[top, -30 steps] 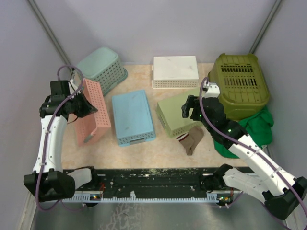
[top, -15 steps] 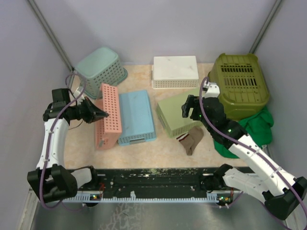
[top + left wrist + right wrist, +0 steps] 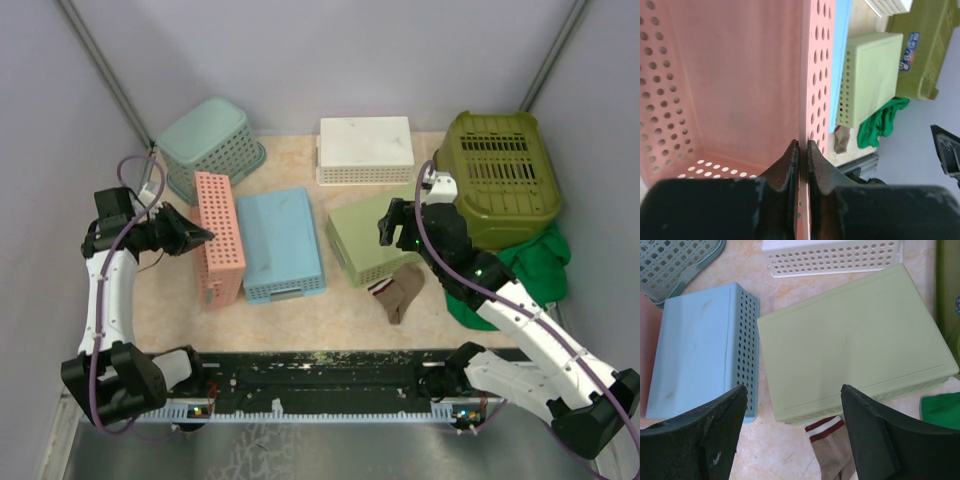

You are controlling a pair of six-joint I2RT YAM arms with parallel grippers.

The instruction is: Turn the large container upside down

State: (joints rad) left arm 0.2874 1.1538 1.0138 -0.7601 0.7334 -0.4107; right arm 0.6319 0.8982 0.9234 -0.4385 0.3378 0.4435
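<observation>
My left gripper [image 3: 203, 237] is shut on the long wall of a pink perforated basket [image 3: 220, 235], which stands on its side with the opening facing left. In the left wrist view the fingertips [image 3: 802, 146] pinch that wall, with the basket's inside [image 3: 730, 75] to the left. A large olive-green slotted container [image 3: 500, 175] sits bottom-up at the back right; it also shows in the left wrist view [image 3: 922, 45]. My right gripper [image 3: 397, 224] is open and empty above a light green box [image 3: 855, 345], its fingers [image 3: 715, 440] wide apart.
A blue box [image 3: 278, 242] lies bottom-up right beside the pink basket. A teal basket [image 3: 205, 140] is at the back left and a white basket [image 3: 365, 148] at the back middle. A striped sock [image 3: 402, 290] and a green cloth [image 3: 530, 262] lie near the right arm.
The pink basket has turned from a tilted position to standing on its side, against the blue box. My left arm moved only slightly. The right arm has not moved.
</observation>
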